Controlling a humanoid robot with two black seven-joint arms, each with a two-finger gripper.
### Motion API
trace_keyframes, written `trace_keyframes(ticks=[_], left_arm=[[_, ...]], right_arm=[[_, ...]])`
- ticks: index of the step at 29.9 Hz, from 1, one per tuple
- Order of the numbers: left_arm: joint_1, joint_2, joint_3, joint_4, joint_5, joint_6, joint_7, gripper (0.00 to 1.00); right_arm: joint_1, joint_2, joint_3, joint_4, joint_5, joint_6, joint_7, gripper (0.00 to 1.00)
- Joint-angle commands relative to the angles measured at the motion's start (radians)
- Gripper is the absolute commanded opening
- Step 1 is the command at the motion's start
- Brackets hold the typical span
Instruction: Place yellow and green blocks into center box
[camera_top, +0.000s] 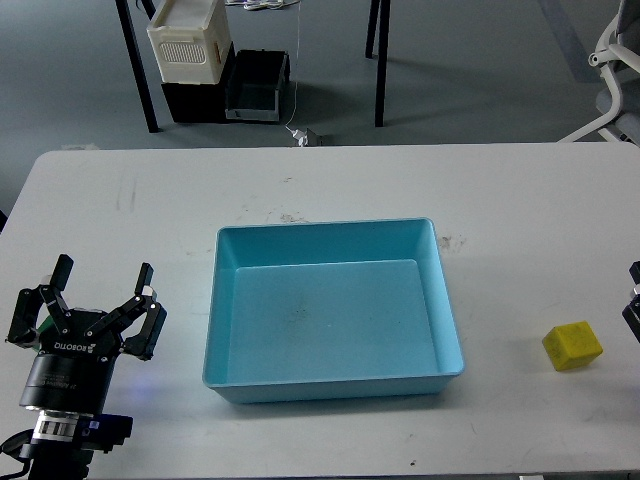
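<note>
Yellow block (572, 345) sits right of the blue tray (330, 382); left gripper (103, 273) spread wide, right gripper (634, 300) barely visible, can't tell.

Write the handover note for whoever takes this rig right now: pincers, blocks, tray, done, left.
Left pincer: open, empty, over the table left of the blue tray.
Right pincer: only a dark sliver at the right edge; state unreadable.
Yellow block: on the table right of the tray, near that arm.
Green block: partly in view behind the left pincer's fingers.
Done: nothing; tray holds no block.
Left: both blocks into the tray.
</note>
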Motion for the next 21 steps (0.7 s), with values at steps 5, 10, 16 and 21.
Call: trace_keyframes(ticks=[5,10,16,21], left_arm=[[-0.028,0.0,0.006,0.002,0.0,0.0,0.001,0.99],[-0.031,0.0,0.006,0.011,0.002,0.0,0.01,1.0],[-0.037,0.0,-0.013,0.016,0.002,0.0,0.004,1.0],[-0.028,0.0,-0.049,0.013,-0.006,0.0,0.001,1.0]], right_arm=[[0.001,-0.008,0.007,0.004,-0.002,-0.007,0.0,1.0],[0.001,-0.009,-0.007,0.004,-0.007,-0.008,-0.001,1.0],[0.009,-0.012,-0.031,0.007,-0.008,-0.008,-0.001,1.0],[0.009,-0.082,-0.056,0.004,-0.008,-0.007,-0.003,1.0]])
